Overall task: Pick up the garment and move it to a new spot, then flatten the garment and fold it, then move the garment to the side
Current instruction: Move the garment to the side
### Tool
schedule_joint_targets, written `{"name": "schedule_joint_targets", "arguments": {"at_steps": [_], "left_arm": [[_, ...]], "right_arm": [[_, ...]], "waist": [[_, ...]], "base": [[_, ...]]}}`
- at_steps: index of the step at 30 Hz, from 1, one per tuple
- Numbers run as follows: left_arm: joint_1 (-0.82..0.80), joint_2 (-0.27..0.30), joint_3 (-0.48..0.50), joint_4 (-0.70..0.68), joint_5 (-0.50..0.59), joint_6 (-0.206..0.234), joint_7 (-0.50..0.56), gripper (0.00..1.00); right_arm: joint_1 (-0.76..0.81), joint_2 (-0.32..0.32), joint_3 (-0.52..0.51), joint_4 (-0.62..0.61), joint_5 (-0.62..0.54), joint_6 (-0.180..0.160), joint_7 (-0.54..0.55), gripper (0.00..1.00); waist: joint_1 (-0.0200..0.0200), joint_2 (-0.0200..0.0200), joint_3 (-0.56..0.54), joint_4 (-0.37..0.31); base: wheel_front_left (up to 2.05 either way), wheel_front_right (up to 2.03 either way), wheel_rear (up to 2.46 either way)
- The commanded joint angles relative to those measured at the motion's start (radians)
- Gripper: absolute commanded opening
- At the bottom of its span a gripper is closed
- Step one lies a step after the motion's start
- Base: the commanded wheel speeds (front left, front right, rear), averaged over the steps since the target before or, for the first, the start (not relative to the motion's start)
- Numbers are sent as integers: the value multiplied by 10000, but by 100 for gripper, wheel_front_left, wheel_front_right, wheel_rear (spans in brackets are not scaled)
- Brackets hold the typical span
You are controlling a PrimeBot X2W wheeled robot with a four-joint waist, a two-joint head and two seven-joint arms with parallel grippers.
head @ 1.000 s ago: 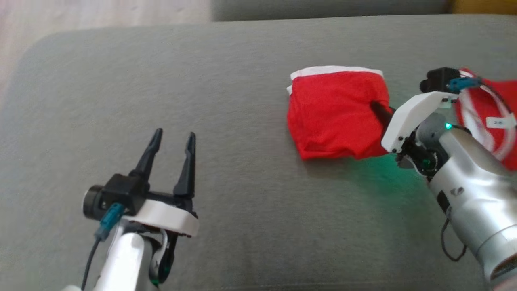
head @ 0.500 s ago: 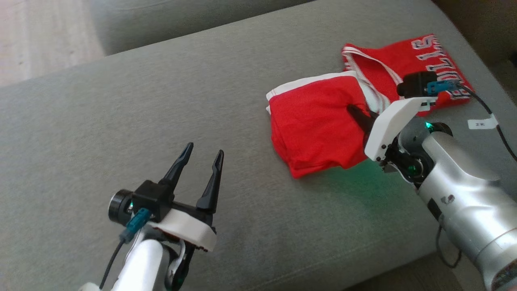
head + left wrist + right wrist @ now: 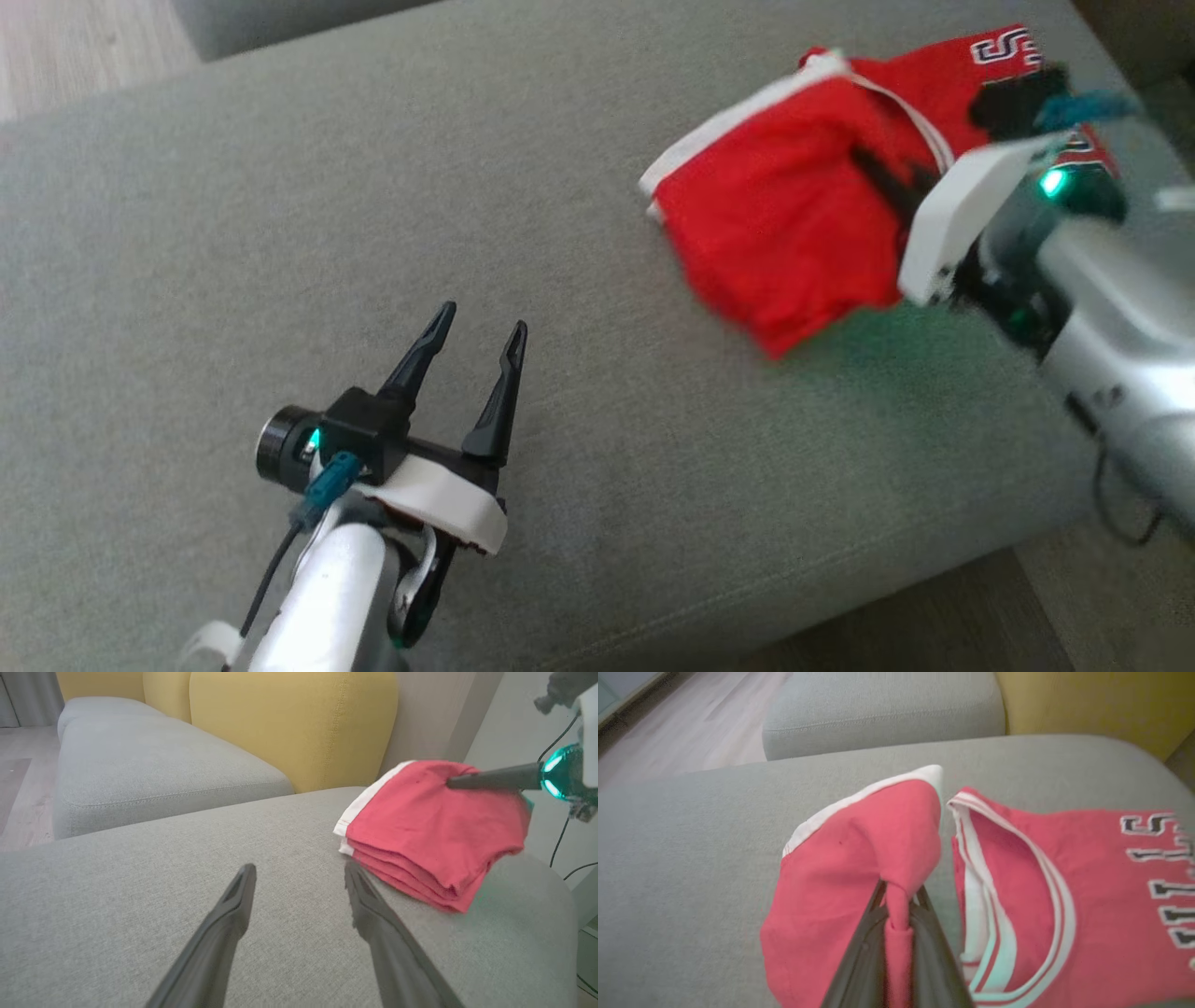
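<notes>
The folded red garment (image 3: 784, 243) lies far right on the grey cushion (image 3: 280, 187), one side lifted. The right gripper (image 3: 899, 891) is clamped on a pinch of it, a lettered jersey (image 3: 1064, 896) just beside — the left gripper (image 3: 483, 319), fingers apart, sits well off to its left.

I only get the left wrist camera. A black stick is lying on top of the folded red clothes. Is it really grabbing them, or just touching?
Observer: Grabbing. In the right wrist view the right gripper is shut on the folded red garment, with a ridge of cloth squeezed between its two fingers.
Operator: Is anything hiding behind the pile?
Observer: Yes. A second red jersey with white trim and black-and-white letters lies spread out right beside it on the grey cushion.
</notes>
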Motion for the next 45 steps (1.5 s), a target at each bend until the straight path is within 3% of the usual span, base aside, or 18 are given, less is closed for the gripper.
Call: {"name": "schedule_joint_targets", "arguments": {"at_steps": [1, 13, 22, 23, 25, 26, 27, 39, 45], "left_arm": [[-435, 67, 254, -264, 94, 65, -61, 100], [-804, 152, 282, -180, 375, 121, -61, 100], [-1159, 181, 224, -112, 472, 123, -61, 100], [-1195, 184, 226, -103, 474, 126, -61, 100], [-1256, 190, 232, -91, 476, 133, -61, 100], [-1282, 192, 232, -86, 474, 134, -61, 100], [-1305, 192, 233, -80, 472, 134, -61, 100], [-1101, 168, 545, -189, 165, 259, -61, 100], [-650, 195, 1155, -599, -99, 407, -61, 100]], "right_arm": [[-449, -326, 78, -269, -106, 67, -165, 0], [-1724, -2452, 824, 637, -391, 67, -730, 0], [-1927, -2232, 1042, 2305, -827, 67, -1534, 0], [-1962, -2155, 1117, 2511, -939, 67, -1618, 2], [-2017, -1990, 1227, 2877, -1087, 67, -1776, 30], [-2054, -1925, 1260, 3062, -1142, 67, -1868, 70], [-2083, -1860, 1319, 3237, -1216, 67, -1937, 100], [-2313, -1413, 1306, 4694, -1876, 67, -3846, 100], [-2621, -1420, 612, 3777, -2142, 67, -4185, 100]], "waist": [[0, 0, 281, 180], [0, 0, 1214, 421], [0, 0, 1740, 625], [0, 0, 1777, 654], [0, 0, 1842, 713], [0, 0, 1868, 745], [0, 0, 1884, 773], [0, 0, 1102, 1058], [0, 0, 121, 1059]], "base": [[0, 0, 0], [0, 0, 0], [0, 0, 0], [0, 0, 0], [0, 0, 0], [0, 0, 0], [0, 0, 0], [0, 0, 0], [0, 0, 0]]}}
